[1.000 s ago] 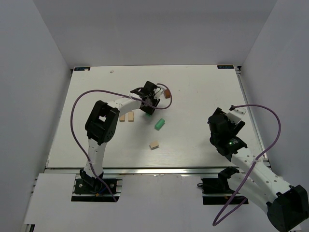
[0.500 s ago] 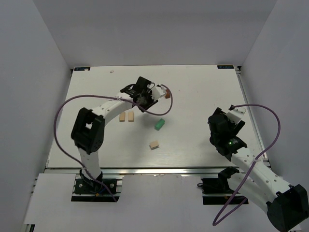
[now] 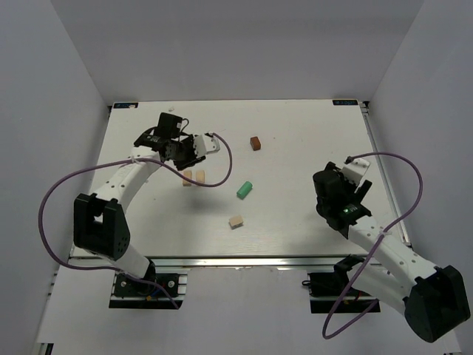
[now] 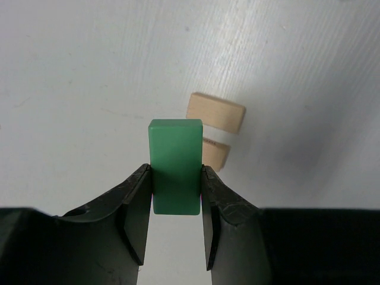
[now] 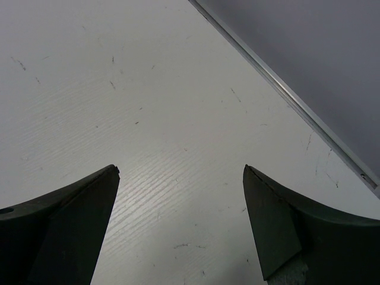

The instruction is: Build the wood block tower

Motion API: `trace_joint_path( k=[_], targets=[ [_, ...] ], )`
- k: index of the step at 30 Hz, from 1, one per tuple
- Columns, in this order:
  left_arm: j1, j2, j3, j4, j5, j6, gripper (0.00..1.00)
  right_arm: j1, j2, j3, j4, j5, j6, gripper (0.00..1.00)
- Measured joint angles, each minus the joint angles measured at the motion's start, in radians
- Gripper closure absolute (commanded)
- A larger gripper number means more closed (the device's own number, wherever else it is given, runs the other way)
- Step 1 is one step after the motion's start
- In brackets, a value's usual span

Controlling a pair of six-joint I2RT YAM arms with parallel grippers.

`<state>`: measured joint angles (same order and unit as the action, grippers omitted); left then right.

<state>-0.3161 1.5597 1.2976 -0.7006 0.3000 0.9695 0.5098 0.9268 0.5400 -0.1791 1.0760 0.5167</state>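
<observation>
Here, left pincer (image 4: 175, 168) clamped on green block (image 4: 175, 145), near two tan blocks (image 4: 215, 113), right pincer (image 5: 181, 202) spread apart.

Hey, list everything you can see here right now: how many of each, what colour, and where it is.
held block: one, green, clamped in the left gripper, above the table
loose block: one, green, lying mid-table
tan blocks: three, light tan; two side by side near the left gripper, one alone nearer the arm bases
brown cube: one, dark brown, far of centre
table: one, white
left gripper: one, black, shut on the held block
right gripper: one, black, open over bare table at the right
</observation>
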Motion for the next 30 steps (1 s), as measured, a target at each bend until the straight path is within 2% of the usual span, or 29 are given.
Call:
trace_joint_path(
  k=[7,14,18,22,30],
  targets=[
    [0.081,0.146,0.065,-0.131,0.093,0.115,1.0,0.0,0.143,0.062,-0.027,0.051,0.003,0.11],
    [0.098,0.192,0.053,-0.155,0.127,0.177,1.0,0.0,0.254,0.172,-0.253,0.155,0.152,0.11],
    [0.098,0.192,0.003,-0.14,0.135,0.217,1.0,0.0,0.241,0.185,-0.329,0.178,0.212,0.11],
    [0.099,0.23,0.036,-0.168,0.15,0.26,1.0,0.0,0.19,0.182,-0.339,0.176,0.204,0.11],
    [0.1,0.302,0.073,-0.195,0.159,0.34,1.0,0.0,-0.003,0.08,-0.16,0.139,0.057,0.12]
  ],
)
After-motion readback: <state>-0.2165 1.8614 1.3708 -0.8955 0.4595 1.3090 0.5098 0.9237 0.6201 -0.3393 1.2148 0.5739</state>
